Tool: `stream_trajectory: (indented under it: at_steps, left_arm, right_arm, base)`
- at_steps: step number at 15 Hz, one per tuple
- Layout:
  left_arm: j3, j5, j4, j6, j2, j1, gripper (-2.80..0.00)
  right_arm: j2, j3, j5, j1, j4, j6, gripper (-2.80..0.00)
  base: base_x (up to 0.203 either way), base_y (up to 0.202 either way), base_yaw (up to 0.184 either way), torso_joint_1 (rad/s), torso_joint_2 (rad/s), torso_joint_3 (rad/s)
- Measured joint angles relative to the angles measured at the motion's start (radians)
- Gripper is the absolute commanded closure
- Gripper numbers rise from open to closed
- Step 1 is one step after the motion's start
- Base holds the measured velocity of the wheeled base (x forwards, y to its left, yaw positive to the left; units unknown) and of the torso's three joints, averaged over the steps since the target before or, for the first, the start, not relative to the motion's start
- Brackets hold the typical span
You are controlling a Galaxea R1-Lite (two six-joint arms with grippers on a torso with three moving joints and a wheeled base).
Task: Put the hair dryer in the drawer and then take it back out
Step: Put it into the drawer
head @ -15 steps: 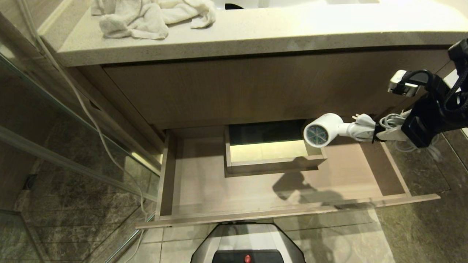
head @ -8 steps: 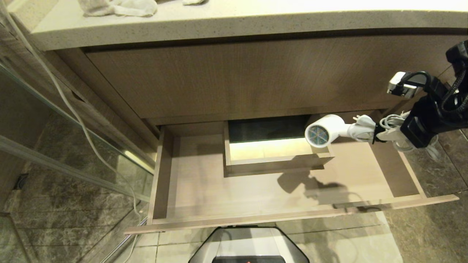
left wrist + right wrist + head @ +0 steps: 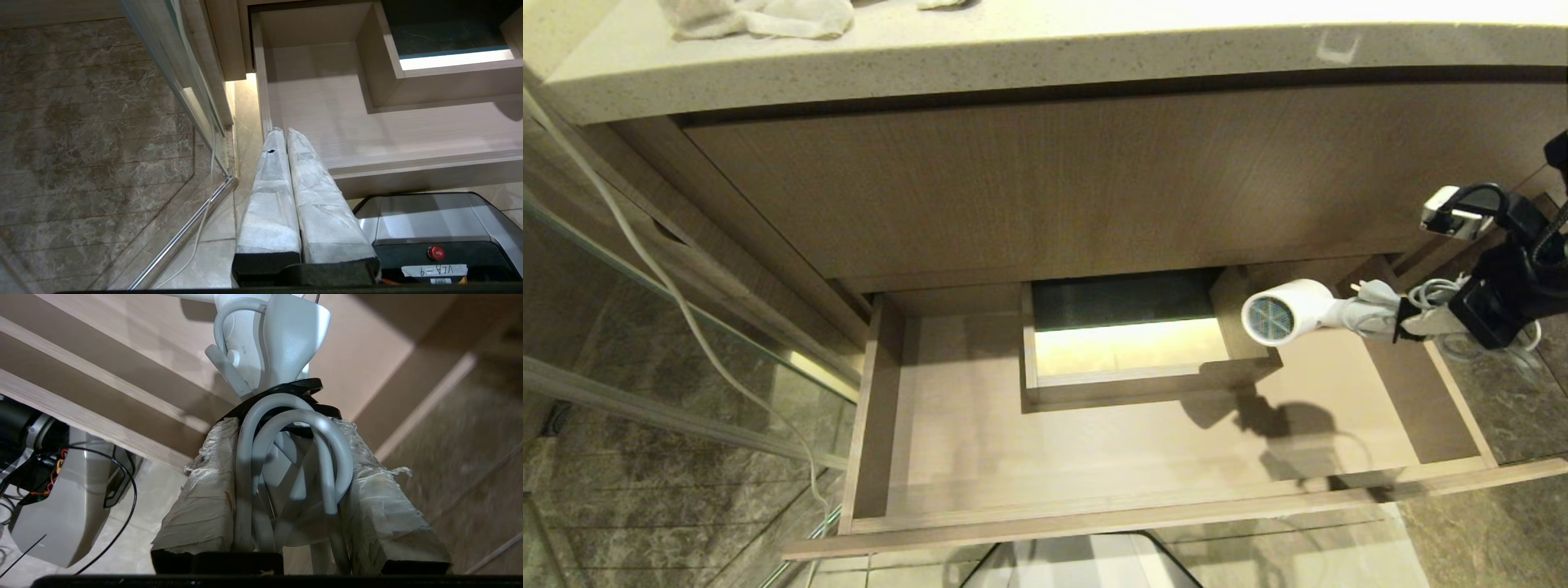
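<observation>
- Between the padded fingers [image 3: 196, 498] of the right claw [image 3: 1425, 320] sits the hair dryer [image 3: 1294, 309], gripped at its handle end where the pale cord [image 3: 286, 449] is bundled under a black strap [image 3: 294, 387]; the fingers stand partly apart, pressed against the bundle on both sides.
- Out from the claw's tips the dryer lies roughly level, its barrel pointing away from the claw and its round mesh grille [image 3: 1268, 318] turned toward the head camera.
- Below the claw and the dryer is the right end of the open drawer [image 3: 980, 457]; the dryer hangs above the drawer floor, not touching it, and casts a shadow [image 3: 1278, 425] on the floor nearer the drawer's front strip.
- Just past the barrel, farther from the claw, is the boxed rectangular cut-out [image 3: 1123, 347] in the drawer floor, lit pale inside; the dryer's grille end is near its right wall.
- Behind the drawer rises a tall wood-grain front panel [image 3: 1045, 188] under the speckled table [image 3: 1013, 57], with a white towel [image 3: 760, 16] lying on its left part.
- Well away from the right claw, the left claw [image 3: 282, 132] hangs with its wrapped fingers pressed together, empty, by the drawer's left front corner, above the robot's base [image 3: 433, 232].
</observation>
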Motion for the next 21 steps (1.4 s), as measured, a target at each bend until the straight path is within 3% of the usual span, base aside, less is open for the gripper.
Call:
stream_trajectory:
  at_steps: [6, 11, 13, 21]
  left_arm:
    - [0.0, 0.0, 0.0, 0.0, 0.0, 0.0, 0.0]
    - [0.0, 0.0, 0.0, 0.0, 0.0, 0.0, 0.0]
    - [0.0, 0.0, 0.0, 0.0, 0.0, 0.0, 0.0]
    - [0.0, 0.0, 0.0, 0.0, 0.0, 0.0, 0.0]
  right_arm:
    - [0.044, 0.07, 0.001, -0.114, -0.006, 0.012, 0.0]
    - [0.171, 0.054, 0.003, -0.142, -0.057, 0.164, 0.0]
    - [0.232, 0.04, 0.001, -0.151, -0.115, 0.174, 0.0]
    - [0.477, -0.212, 0.004, -0.189, -0.186, 0.17, 0.0]
  base:
    - [0.0, 0.0, 0.0, 0.025, 0.01, 0.042]
    - [0.0, 0.0, 0.0, 0.0, 0.0, 0.0]
    - [0.0, 0.0, 0.0, 0.0, 0.0, 0.0]
    - [0.0, 0.0, 0.0, 0.0, 0.0, 0.0]
